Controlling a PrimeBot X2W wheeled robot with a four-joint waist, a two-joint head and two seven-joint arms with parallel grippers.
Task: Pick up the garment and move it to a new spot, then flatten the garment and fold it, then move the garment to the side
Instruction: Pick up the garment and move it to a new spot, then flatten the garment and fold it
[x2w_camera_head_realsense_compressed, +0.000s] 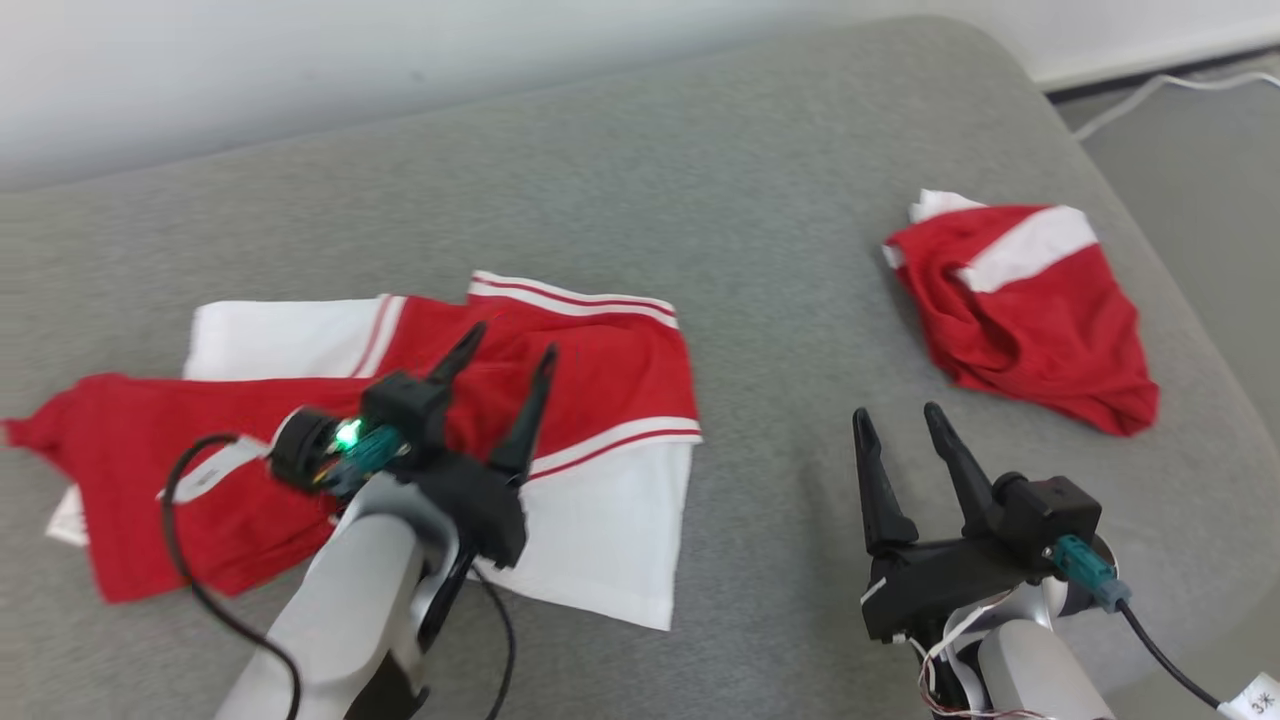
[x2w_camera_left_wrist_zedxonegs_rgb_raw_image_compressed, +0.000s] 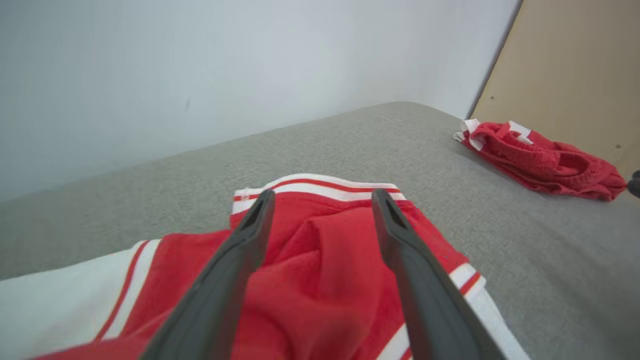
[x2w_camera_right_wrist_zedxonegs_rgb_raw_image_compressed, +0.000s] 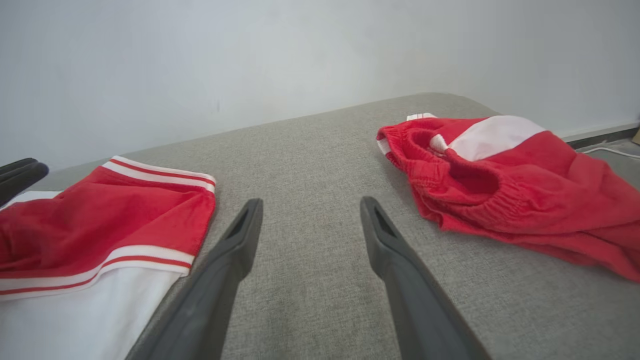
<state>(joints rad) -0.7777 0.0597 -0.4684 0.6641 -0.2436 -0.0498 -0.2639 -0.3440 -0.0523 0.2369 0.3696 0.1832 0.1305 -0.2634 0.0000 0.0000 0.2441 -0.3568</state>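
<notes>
Hanging with jaws parted, the left gripper (x2w_camera_head_realsense_compressed: 514, 340) sits over the garment (x2w_camera_head_realsense_compressed: 600, 372).

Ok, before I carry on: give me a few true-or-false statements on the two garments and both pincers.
1. The left pincer is open over the red-and-white garment. True.
2. The right pincer is shut on the crumpled red garment. False: it is open over bare grey cushion, apart from that garment.
3. The two garments overlap. False: a stretch of grey cushion lies between them.
4. The crumpled red garment lies to the robot's right of the red-and-white garment. True.
</notes>
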